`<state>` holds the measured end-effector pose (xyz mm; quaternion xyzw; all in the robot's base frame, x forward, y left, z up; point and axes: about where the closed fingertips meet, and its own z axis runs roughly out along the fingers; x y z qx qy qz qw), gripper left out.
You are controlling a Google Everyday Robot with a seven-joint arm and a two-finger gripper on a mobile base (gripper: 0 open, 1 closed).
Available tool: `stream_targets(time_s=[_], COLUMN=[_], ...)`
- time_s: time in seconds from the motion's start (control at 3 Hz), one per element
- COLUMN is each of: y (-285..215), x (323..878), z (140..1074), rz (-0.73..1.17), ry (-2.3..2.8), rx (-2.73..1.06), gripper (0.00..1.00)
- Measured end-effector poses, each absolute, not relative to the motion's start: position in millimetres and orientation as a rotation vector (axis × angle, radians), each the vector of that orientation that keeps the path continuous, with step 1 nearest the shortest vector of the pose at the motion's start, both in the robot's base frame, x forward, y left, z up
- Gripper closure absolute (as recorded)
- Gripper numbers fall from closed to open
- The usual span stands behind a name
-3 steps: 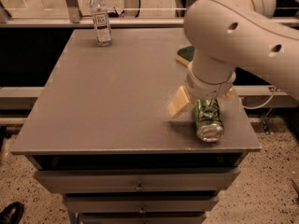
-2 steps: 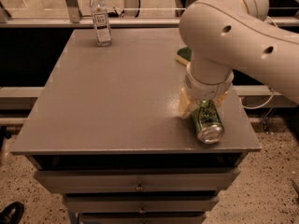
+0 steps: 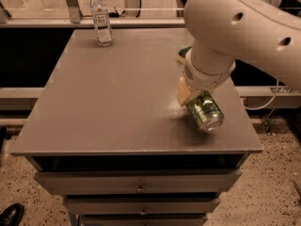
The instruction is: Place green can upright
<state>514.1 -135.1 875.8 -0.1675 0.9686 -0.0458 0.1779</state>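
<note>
The green can has a pale swirly pattern and a shiny silver end facing the camera. It is tilted on its side, just above the grey table near the front right corner. My gripper comes down from the white arm above and is shut on the green can. One cream fingertip shows at the can's left side; the other is hidden behind the can and the wrist.
A clear plastic water bottle stands upright at the table's back edge. A green-and-yellow sponge lies behind the arm at the right. Drawers sit under the tabletop. A cable hangs off to the right.
The gripper has lifted the can a little off the table and its end has tipped slightly up. The arm has shifted slightly back.
</note>
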Motion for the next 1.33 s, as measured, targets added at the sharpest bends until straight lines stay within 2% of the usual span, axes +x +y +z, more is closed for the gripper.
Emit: stream_targets(time_s=[0.33, 1.0, 1.33], y=[-110, -63, -74], x=[530, 570, 559], z=[907, 962, 962], rz=[0.042, 0.65, 0.837], ry=[2.563, 2.059, 1.914], rx=[-0.618, -0.633, -0.646], gripper=[1.0, 1.0, 1.0])
